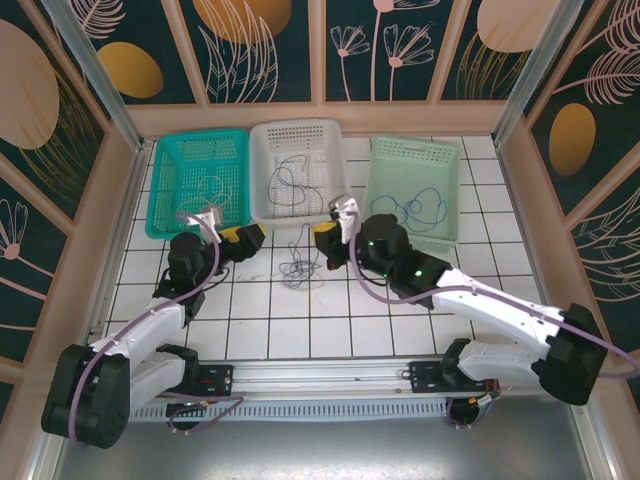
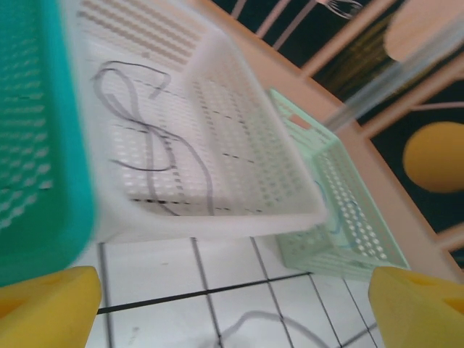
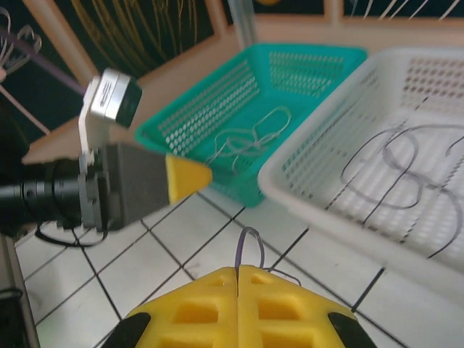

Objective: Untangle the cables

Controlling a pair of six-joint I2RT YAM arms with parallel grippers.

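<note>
On the tiles between the two arms lies a dark tangle of cables [image 1: 298, 268]. My right gripper [image 3: 238, 274] is shut on one thin dark cable, whose loop [image 3: 251, 246] rises from the seam between the yellow fingers. Seen from above, the right gripper [image 1: 325, 245] sits just right of the tangle. My left gripper [image 1: 243, 238] is just left of it, and one of its yellow fingertips [image 3: 187, 177] faces the right gripper. The left gripper [image 2: 232, 322] is open wide over the tiles, where a thin grey cable [image 2: 270, 317] curves between its fingers, not gripped.
Three baskets stand in a row at the back. A teal basket [image 1: 198, 215] holds pale cables [image 1: 205, 185], a white basket [image 1: 297, 210] holds a dark cable [image 1: 287, 185], and a pale green basket [image 1: 413, 228] holds a blue cable [image 1: 425, 208]. Wooden walls enclose the table.
</note>
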